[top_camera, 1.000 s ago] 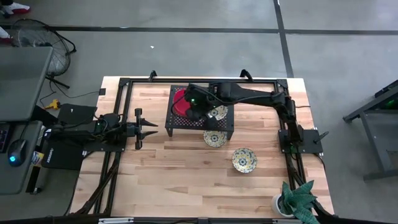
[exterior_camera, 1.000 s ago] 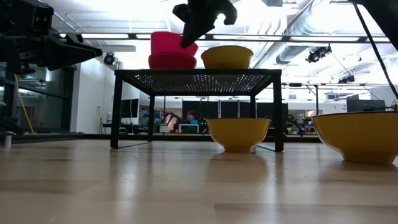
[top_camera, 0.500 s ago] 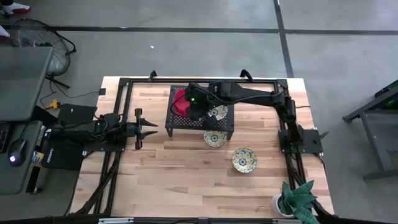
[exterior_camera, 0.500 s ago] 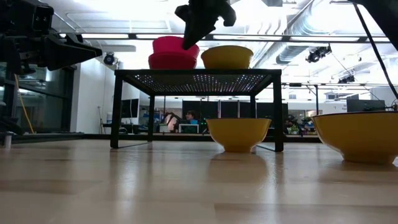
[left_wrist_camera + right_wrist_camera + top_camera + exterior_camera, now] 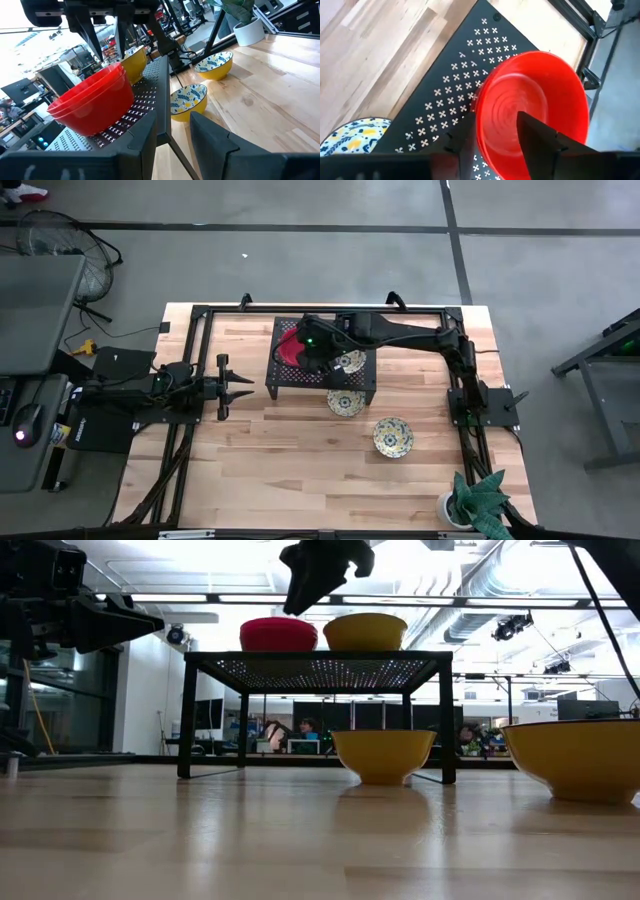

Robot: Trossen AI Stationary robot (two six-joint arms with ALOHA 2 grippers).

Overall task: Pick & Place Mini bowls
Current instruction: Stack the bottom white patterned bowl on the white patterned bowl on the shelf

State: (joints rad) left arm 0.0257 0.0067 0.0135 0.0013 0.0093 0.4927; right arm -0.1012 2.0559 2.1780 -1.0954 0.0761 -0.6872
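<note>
I have the right gripper (image 5: pixel 318 575) hanging over the black perforated rack (image 5: pixel 320 377), directly above the nested red bowls (image 5: pixel 530 117). In its wrist view my two fingers straddle the top bowl's rim with daylight around them, so I read the jaws as released and holding nothing. The stack sits straight below the jaws, toward the rack's far left corner in the high view. A round bowl has no long axis, so approach angle matters little; what counts is dropping one finger inside the rim and one outside.

A floral bowl (image 5: pixel 350 362) shares the rack top just beside the red stack (image 5: pixel 289 346). Two more floral bowls wait on the table: one (image 5: pixel 345 402) at the rack's front edge, another (image 5: pixel 393 437) farther toward me. The right arm is nearer all of them.

The left gripper (image 5: pixel 237 387) waits well left of the rack, jaws parted.

I can read no brand, label or writing anywhere.
</note>
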